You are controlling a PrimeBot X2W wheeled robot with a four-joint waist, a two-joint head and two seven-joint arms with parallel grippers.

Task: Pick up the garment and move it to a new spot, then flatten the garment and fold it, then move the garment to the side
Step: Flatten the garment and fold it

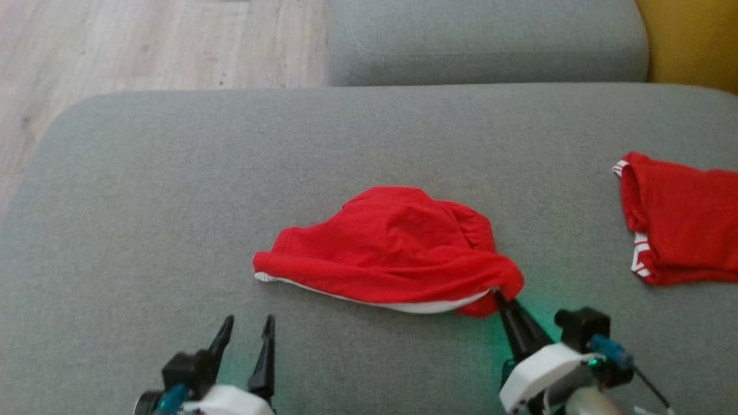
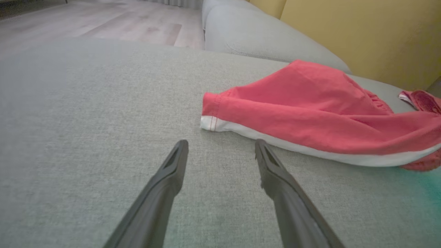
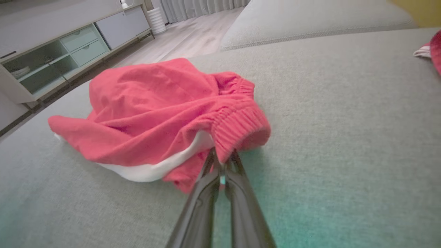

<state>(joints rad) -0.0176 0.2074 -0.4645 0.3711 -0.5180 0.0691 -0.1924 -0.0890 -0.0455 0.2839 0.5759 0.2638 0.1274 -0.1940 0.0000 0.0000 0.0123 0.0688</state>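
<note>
Red garment (image 1: pixel 392 248) lying crumpled on a grey sofa cushion (image 1: pixel 173 202), directly ahead of both grippers. The cloth is a bright red knit, heaped into a low mound with soft folds. A white band runs along the edge facing the grippers. In the right wrist view (image 3: pixel 155 110) the end by the fingertips is a ribbed, gathered elastic band, bunched into a thick roll. In the left wrist view (image 2: pixel 310 103) the opposite end shows a stitched hem where red meets white.

Right gripper (image 1: pixel 500 297): fingers pressed together and clamped on the elastic end of the garment, which folds over the fingertips (image 3: pixel 222 156). The rest of the garment spreads ahead of it and to its left.

Left gripper (image 1: pixel 249 320): fingers spread apart, holding nothing, low over bare cushion (image 2: pixel 221 143). The hemmed corner of the garment lies just ahead of its fingertips and slightly to their right, not touching them.

A second red garment (image 1: pixel 680 225) with white striped trim lies on the same cushion, well to the right of the right gripper. Pale wooden floor (image 1: pixel 115 46) shows beyond the left gripper.
</note>
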